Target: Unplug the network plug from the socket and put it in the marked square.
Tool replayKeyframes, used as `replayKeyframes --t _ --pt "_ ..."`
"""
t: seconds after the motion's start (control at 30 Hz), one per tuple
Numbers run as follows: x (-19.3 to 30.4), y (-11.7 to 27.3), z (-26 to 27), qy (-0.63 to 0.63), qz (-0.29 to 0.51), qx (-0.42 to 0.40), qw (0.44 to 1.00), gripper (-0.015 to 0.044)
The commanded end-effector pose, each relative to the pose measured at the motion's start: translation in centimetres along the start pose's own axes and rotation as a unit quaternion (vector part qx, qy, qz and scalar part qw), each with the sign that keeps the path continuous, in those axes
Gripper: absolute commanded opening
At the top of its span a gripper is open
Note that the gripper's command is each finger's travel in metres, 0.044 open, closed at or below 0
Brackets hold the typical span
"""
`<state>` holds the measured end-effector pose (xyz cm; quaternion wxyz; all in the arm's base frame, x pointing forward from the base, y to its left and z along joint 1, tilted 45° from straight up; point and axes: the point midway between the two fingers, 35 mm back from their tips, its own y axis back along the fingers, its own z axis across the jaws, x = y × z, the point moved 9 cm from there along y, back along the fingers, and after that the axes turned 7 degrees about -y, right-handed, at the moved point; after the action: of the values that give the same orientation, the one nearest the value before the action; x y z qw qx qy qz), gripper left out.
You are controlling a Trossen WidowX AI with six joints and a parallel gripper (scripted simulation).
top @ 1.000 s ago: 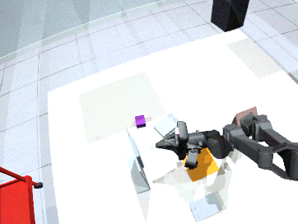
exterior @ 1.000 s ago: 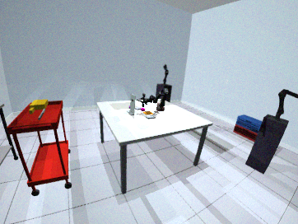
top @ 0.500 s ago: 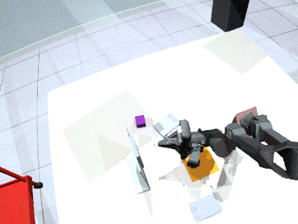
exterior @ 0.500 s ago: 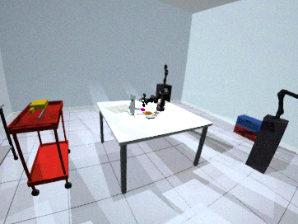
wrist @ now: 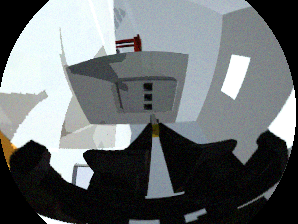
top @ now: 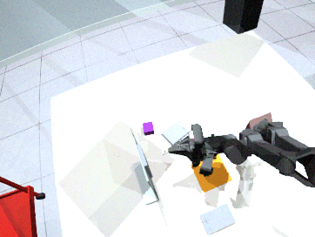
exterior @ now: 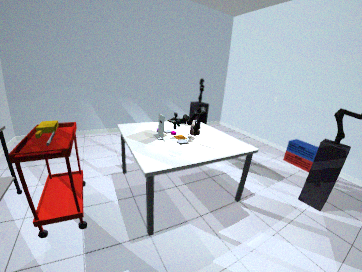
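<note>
My fingers (top: 170, 151) (exterior: 171, 120) are nearly closed, pinching the plug (top: 165, 152) (wrist: 153, 119) just right of the panel (top: 144, 160) (exterior: 161, 126) (wrist: 178, 66). It's tiny and blurry, but looks unplugged. I'd guess light, stiff plastic, maybe slippery; I'd grip the body's sides, sparing that thin, snappable tab.

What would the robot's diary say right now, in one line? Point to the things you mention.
gripper (top: 169, 151) (wrist: 154, 125) shut on plug (wrist: 155, 131) | plug out of socket | panel (top: 144, 160) (exterior: 161, 127) (wrist: 100, 107) upright
</note>
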<state>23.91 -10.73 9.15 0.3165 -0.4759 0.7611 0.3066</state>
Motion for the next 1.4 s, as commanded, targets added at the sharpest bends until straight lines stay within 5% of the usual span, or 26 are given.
replayKeyframes --t 0.0,0.87,1.37 --pt "-0.2 0.2 -0.9 0.002 -0.003 0.0 1.0 0.0" --pt "-0.5 2.1 -5.1 0.005 -0.003 -0.003 1.0 0.0" --pt "0.9 2.4 -3.2 0.085 0.02 -0.154 0.984 0.0"
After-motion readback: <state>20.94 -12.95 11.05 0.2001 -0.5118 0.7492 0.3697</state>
